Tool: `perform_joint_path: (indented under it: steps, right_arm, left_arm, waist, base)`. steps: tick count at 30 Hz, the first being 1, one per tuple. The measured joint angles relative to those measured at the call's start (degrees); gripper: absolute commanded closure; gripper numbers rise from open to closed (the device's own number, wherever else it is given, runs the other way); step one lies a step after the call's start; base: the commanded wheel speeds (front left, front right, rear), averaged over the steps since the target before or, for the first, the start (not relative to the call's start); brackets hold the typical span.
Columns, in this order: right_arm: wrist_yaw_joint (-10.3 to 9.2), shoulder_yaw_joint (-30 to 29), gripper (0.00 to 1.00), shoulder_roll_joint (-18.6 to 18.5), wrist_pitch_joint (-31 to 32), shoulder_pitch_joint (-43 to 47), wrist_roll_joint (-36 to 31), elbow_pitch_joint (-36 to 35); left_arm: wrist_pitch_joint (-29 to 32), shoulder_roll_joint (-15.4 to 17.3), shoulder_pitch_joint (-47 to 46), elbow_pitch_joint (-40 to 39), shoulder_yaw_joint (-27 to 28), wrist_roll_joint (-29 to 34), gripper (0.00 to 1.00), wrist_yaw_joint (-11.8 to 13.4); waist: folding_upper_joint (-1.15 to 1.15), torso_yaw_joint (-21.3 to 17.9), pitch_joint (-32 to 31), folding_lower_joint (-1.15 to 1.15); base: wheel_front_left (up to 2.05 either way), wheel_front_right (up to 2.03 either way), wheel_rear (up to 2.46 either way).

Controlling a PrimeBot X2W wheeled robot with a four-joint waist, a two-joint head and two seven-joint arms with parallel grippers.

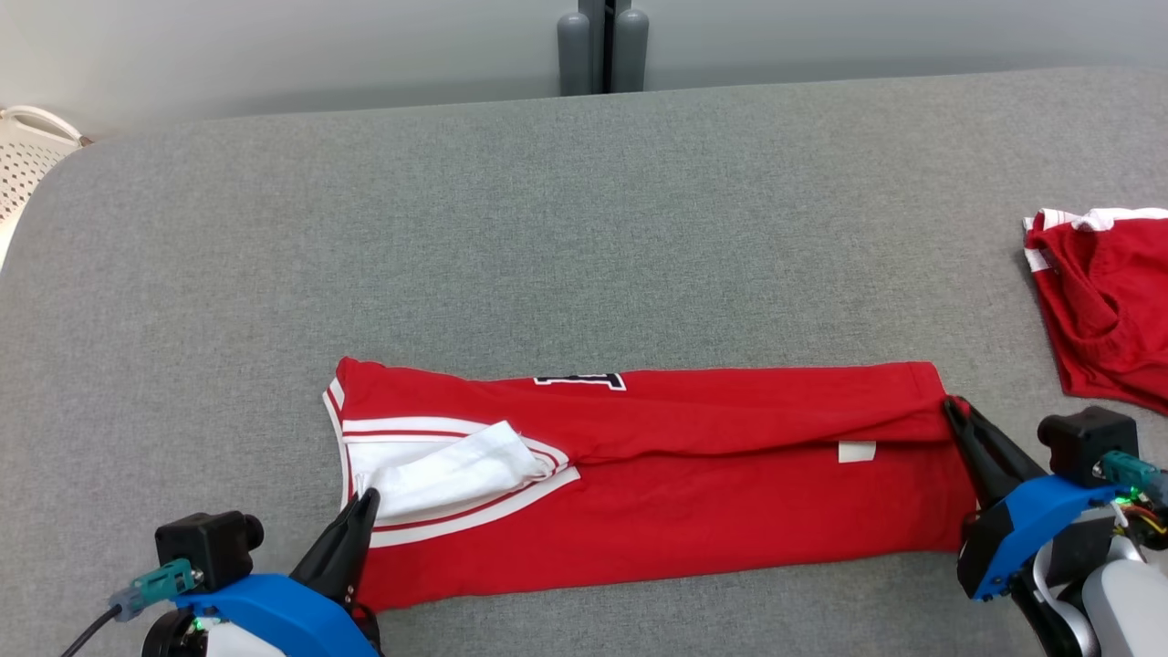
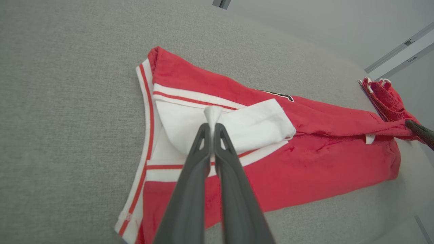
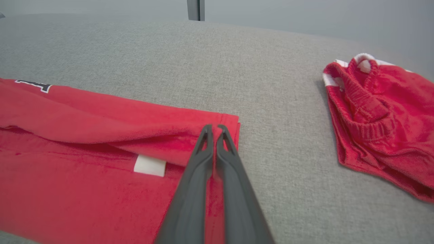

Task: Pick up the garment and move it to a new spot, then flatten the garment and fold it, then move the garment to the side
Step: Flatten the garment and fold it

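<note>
Our left tool (image 2: 212, 125) is clamped on a white fold of the garment (image 1: 693, 493) and our right tool (image 3: 214, 127) on its hem, with the garment lying nine-to-three near the tabletop's (image 1: 584, 228) six o'clock edge, striped trim toward nine.

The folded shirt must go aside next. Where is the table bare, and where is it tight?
Bare: the wide far stretch of table beyond the shirt, and the left side toward the basket. Tight: the right, where only a narrow strip separates the shirt and right gripper from the shorts.
</note>
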Motion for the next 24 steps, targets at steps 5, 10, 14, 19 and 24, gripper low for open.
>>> perform_joint_path:
  steps: [5, 10, 14, 19, 24]
  right_arm:
    - [0.00, -1.9, 0.52, 1.5, -0.1, 2.6, -2.1, -1.0]
    - [0.00, -4.8, 0.00, 4.3, -1.5, 6.0, -3.9, -1.7]
    - [-0.01, -8.6, 0.00, 5.8, -2.5, 9.5, -4.4, -2.2]
    - [-0.01, -13.5, 0.00, 8.3, -2.5, 12.3, -5.5, -4.1]
    - [-0.01, -16.4, 0.00, 10.1, 0.9, 12.6, -7.6, -4.9]
  left_arm:
    - [-2.2, -0.9, 0.8, 2.3, 0.2, -0.5, 0.18, 0.0]
    - [-6.1, -2.5, 2.6, 2.9, 1.9, -1.3, 0.00, 0.7]
    - [-9.3, -3.1, 4.7, 1.8, 3.4, -0.9, 0.00, 2.0]
    - [-12.2, -3.6, 5.0, 1.5, 4.3, 0.4, 0.00, 3.7]
    - [-13.6, -4.6, 3.8, 2.9, 3.8, 2.3, 0.00, 4.9]
  waist:
    - [0.00, 0.0, -0.4, 0.00]
    - [0.00, 0.1, -1.9, 0.00]
    - [0.00, 0.6, -3.6, 0.00]
    - [0.00, 1.4, -5.5, 0.00]
    - [0.00, 2.1, -6.9, -0.01]
  base:
    - [0.00, 0.00, 0.00]
    - [0.00, 0.00, 0.00]
    - [0.00, 0.00, 0.00]
    - [0.00, 0.00, 0.00]
    - [0.00, 0.00, 0.00]
